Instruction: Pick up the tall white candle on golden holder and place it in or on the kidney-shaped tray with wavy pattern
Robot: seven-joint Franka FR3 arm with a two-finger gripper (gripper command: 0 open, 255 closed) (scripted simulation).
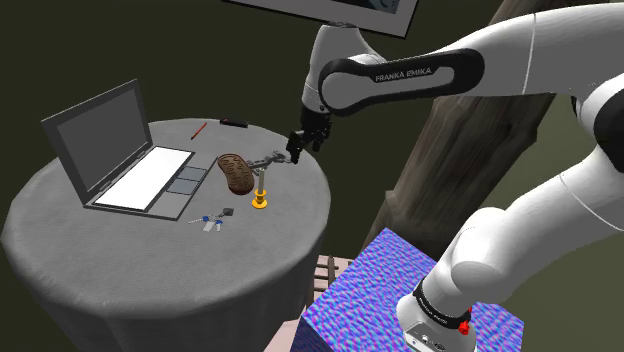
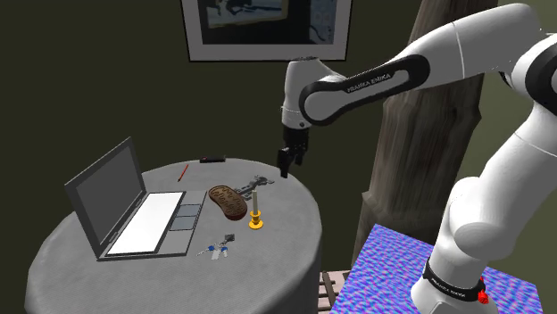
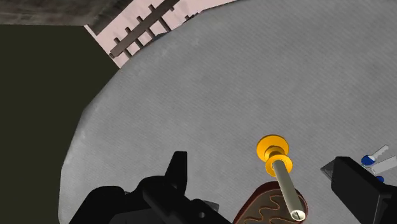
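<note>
The candle [image 1: 259,188] stood upright on the table [image 1: 120,260], just beside the tray [image 1: 236,172]. The end effector [image 1: 296,148] hovered above, near the tray, fingers [image 3: 180,173] spread wide and holding nothing. The candle looked light, stiff and brittle, and tippy on its small gold base [image 3: 273,147]. Gripping the stem low seemed safest.

You're working in a dim scene: the dark olive wall [image 1: 120,40] takes almost no light. The round grey table [image 1: 120,260] is lit softly from above, its top mid-grey and its side falling darker. The glossy white robot arm [image 1: 500,50] is brightest, shaded along its undersides. The open grey laptop [image 1: 140,185] shows a flat white deck. In the wrist view the table looks paler, and the tall pale candle on a golden holder [image 3: 285,188] looks flatly saturated.
</note>
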